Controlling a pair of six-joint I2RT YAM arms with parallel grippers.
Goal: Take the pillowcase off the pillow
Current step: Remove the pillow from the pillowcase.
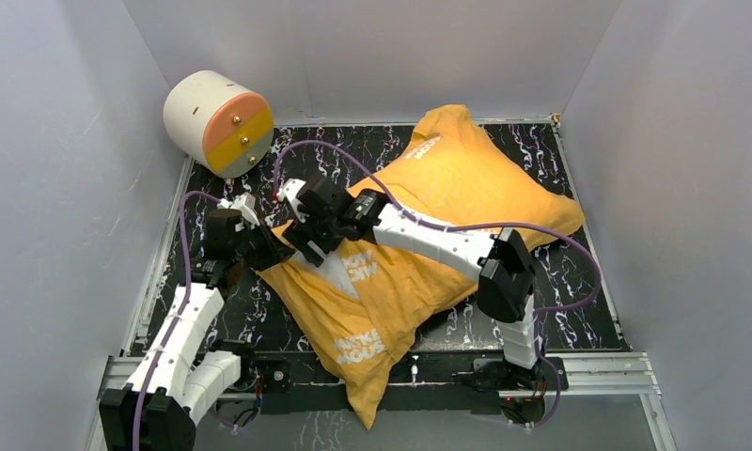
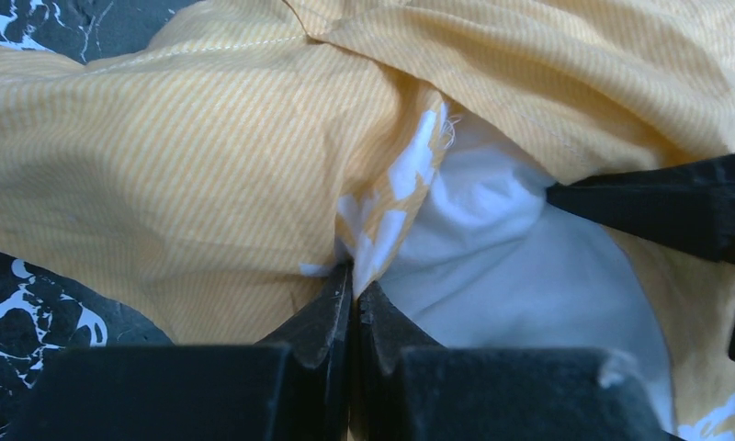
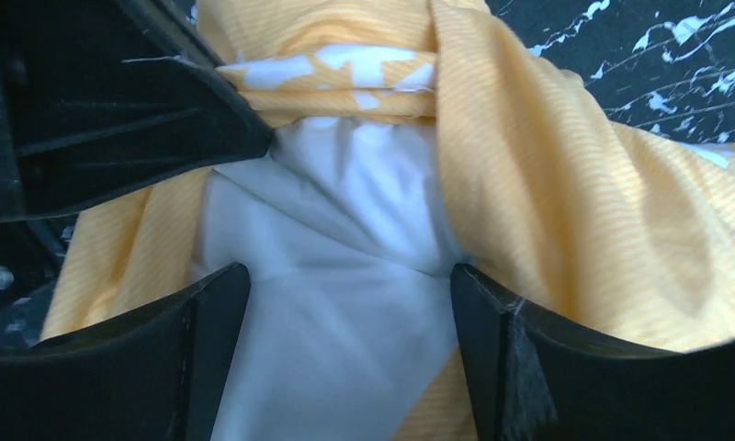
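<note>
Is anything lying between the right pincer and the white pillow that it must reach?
Nothing visible does. The open right pincer straddles the bare pillow at the mouth of the pillowcase; the left pincer pinches the pillowcase edge.

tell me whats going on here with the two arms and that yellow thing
Two robot arms are working at the open end of an orange-yellow pillowcase that covers most of the pillow. The left gripper has its jaws shut on the pillowcase's edge. The right gripper has its jaws open, straddling the white pillow exposed at the opening.
</note>
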